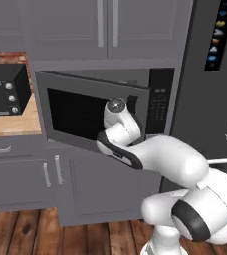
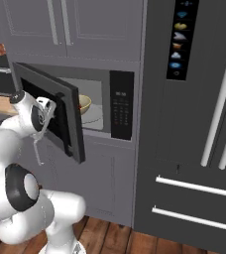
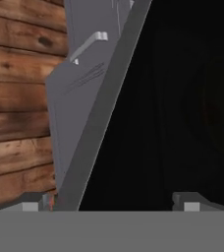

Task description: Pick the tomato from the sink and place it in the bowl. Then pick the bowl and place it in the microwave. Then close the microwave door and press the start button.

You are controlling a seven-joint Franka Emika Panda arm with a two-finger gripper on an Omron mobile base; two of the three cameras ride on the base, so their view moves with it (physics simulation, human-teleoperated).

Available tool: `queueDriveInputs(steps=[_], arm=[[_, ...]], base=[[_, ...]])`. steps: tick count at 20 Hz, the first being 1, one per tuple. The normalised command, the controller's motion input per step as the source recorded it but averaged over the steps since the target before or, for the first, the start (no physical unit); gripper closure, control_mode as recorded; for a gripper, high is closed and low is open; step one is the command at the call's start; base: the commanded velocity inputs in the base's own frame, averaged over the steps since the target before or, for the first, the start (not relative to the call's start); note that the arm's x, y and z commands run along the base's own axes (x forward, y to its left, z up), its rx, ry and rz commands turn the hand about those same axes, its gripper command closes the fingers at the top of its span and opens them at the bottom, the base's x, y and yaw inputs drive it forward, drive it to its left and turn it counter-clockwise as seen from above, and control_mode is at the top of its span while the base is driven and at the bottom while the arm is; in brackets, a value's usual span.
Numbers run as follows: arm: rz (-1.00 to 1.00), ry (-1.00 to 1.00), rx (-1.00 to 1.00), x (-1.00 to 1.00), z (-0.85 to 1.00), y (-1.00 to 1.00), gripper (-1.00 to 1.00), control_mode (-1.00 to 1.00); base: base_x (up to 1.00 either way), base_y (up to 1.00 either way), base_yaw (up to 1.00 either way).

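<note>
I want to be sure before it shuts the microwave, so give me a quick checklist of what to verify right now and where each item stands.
1. The bowl is inside the microwave, on the turntable: ok.
2. Tomato in the bowl: cannot tell; a red sliver shows at its rim, nothing clearer.
3. The microwave door is shut: not ok, it stands partly open.
4. Hand against the door to push: ok, the door's dark window fills much of the hand view, though actual contact cannot be told.
5. The gripper is free: ok, nothing between the spread fingertips.
6. Keypad panel unobstructed for the start press: ok.

Glossy white rounded arm (image 1: 175, 164) w/ dark joint bands.
</note>
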Motion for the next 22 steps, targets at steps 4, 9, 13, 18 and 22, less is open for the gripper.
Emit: queueDriveInputs(steps=[4,9,13,18,22], arm=[[0.00,0.00,-0.01,1.00,0.00,-0.36,-1.00,-1.00],[0.00,0.03,-0.01,1.00,0.00,-0.35,-1.00,-1.00],[0.00,0.01,-0.02,1.00,0.00,-0.26,-1.00,-1.00],[0.00,0.03,-0.01,0.99,0.00,-0.29,-1.00,-1.00],[0.01,0.02,0.00,0.68,0.00,-0.39,-1.00,-1.00]], base=[[0.00,0.00,0.00],[0.00,0.00,0.00],[0.00,0.00,0.00],[0.00,0.00,0.00],[0.00,0.00,0.00]])
